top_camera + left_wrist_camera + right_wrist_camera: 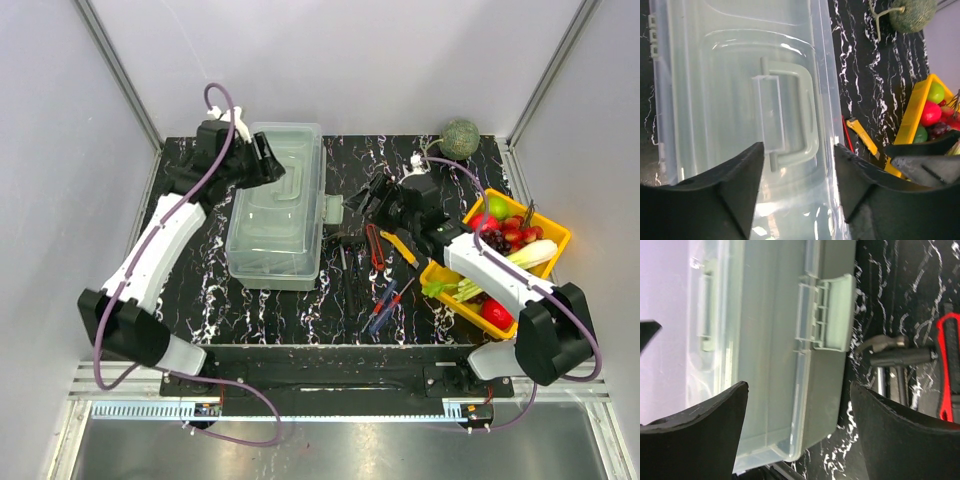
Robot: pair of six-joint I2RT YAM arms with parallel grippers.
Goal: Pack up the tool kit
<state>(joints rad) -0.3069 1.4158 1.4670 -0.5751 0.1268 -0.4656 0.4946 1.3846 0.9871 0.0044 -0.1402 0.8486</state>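
Your toolbox (275, 205) sits left of centre on the black marbled table (200, 290), its long side running away from the arm bases. It has a pale grey-green body under a translucent clear lid, a grey-green carry handle (802, 117) lying flat in the lid's recess, and a latch (832, 312) sticking out from its right side. Your left gripper (262, 160) is above the lid, by the carry handle, and your right gripper (362, 198) is just right of the latch, both with fingers spread and pinching nothing. The hammer (895, 352), red pliers (375, 247), yellow knife (400, 248) and screwdrivers (388, 305) lie on the table right of the box.
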